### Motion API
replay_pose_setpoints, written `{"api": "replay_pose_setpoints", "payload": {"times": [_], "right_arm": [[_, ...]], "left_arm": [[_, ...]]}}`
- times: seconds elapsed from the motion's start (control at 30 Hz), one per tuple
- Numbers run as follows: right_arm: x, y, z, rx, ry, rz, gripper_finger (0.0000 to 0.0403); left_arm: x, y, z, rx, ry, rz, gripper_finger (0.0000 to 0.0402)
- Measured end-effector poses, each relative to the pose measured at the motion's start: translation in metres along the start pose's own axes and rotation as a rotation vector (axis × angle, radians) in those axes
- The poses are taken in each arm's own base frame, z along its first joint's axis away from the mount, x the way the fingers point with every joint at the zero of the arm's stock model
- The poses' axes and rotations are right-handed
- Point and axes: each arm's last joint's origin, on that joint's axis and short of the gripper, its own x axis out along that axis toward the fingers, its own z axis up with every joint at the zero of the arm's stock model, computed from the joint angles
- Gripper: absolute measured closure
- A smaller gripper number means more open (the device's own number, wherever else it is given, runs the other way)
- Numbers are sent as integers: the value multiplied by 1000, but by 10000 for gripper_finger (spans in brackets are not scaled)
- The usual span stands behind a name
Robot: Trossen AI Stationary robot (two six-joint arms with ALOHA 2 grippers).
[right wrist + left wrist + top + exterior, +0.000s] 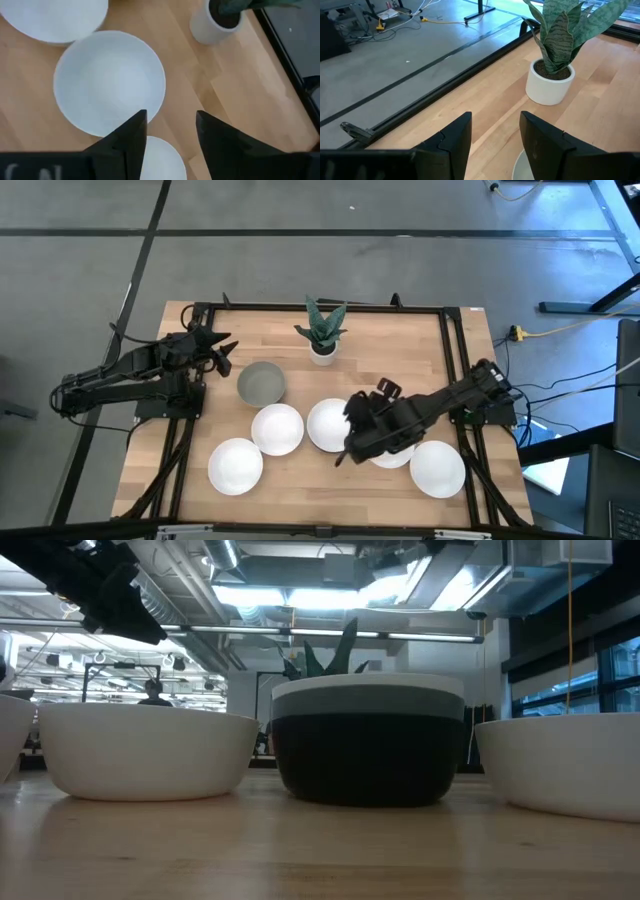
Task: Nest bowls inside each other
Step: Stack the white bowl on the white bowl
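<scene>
Seen from above, five white bowls and one grey bowl [261,383] sit on the wooden table [400,350]. The white ones run in a loose arc across the near half: one at the front left [236,465], one beside it [277,428], one at centre [328,423], one largely hidden under the right arm [393,458], and one at the front right [437,468]. The grey bowl lies behind them, near the potted plant [322,330] at the far edge.

The right gripper [352,416] hangs over the centre bowl's right rim. Its wrist camera looks straight down past two dark fingers [127,137], held apart with nothing between them, onto that bowl [109,81], with a second white rim [159,159] just below the fingertips.

The left gripper [229,353] sits at the table's left, just left of the grey bowl. Its wrist view shows fingers [454,140] parted and empty, facing the plant [555,55].

Only the table-level camera reveals a stack [368,738]: a black bowl with a grey and a white rim nested in it, flanked by white bowls on the left [147,750] and right [566,762].
</scene>
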Motion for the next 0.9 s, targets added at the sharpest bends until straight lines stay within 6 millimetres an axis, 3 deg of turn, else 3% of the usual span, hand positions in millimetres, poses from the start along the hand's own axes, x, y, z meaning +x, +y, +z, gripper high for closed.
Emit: {"api": "replay_pose_setpoints", "payload": {"times": [0.13,0.33,0.9], "right_arm": [[-8,-9,-5,34,-19,6,231],[3,-26,-29,114,9,-38,231],[62,-64,-134,423,73,209,231]], "left_arm": [[0,0,0,0,1,-3,240],[0,0,0,-5,1,-4,240],[0,0,0,-7,3,-8,240]]}}
